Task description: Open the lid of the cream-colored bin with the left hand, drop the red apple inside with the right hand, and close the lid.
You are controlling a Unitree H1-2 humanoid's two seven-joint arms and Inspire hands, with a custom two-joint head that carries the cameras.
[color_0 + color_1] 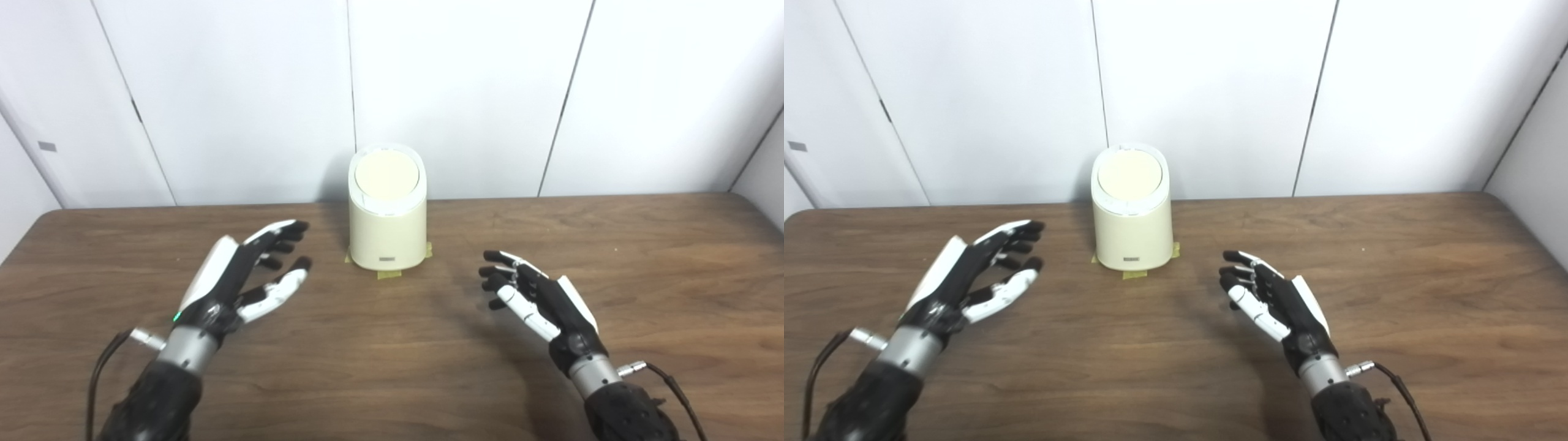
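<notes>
Both arms get chopped off at the bottom edge, the tabletop [429,367] runs out of frame, and the little label [387,259] on the bin [387,226] is too tiny to read.

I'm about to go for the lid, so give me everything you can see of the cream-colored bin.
The cream-colored bin is a small oval canister, smooth and plastic-looking, standing upright at the table's far edge, near the white wall. Its lid is a cream disc set in a white rim, tilted toward the camera and closed. A small dark label sits low on the front. Strips of yellowish tape show at its base. Neither robot hand touches it: left, right, both open.
</notes>
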